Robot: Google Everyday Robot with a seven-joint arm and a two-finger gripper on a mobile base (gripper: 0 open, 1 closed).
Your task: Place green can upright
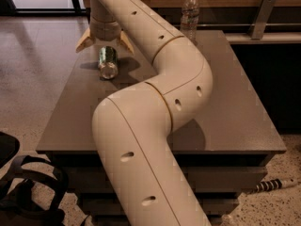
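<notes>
The green can (107,62) lies on its side near the back left corner of the grey table (240,107), its silver end facing the camera. My gripper (105,48) hangs directly over it. It is open, with one tan finger (85,41) to the left of the can and the other to the right, both apart from it. My big white arm (155,98) sweeps across the middle of the table and hides the surface behind it.
A clear plastic water bottle (190,12) stands at the table's back edge, right of the arm. A metal bracket (261,15) rises behind the back right corner. Black gear (26,192) sits on the floor at lower left, and a striped cable (273,185) lies at lower right.
</notes>
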